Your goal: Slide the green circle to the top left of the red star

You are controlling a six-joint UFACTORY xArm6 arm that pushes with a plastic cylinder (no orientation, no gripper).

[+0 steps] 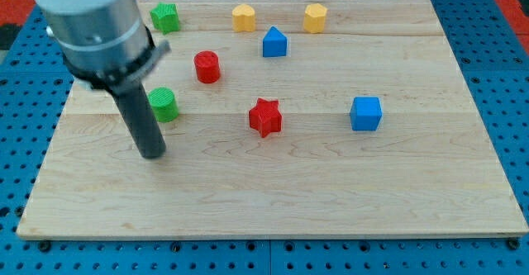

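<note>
The green circle (164,104) lies at the board's left, partly behind the rod. My tip (152,154) rests on the board just below it and slightly to its left, close to it but apart. The red star (265,116) lies near the board's middle, well to the right of the green circle. A second green block, star-like (165,16), sits at the view's top left.
A red cylinder (207,66) lies between the green circle and the blue triangle-shaped block (274,42). A yellow heart-like block (243,16) and a yellow hexagon (315,16) sit along the top. A blue cube (365,113) lies right of the red star. The wooden board (273,201) is ringed by blue pegboard.
</note>
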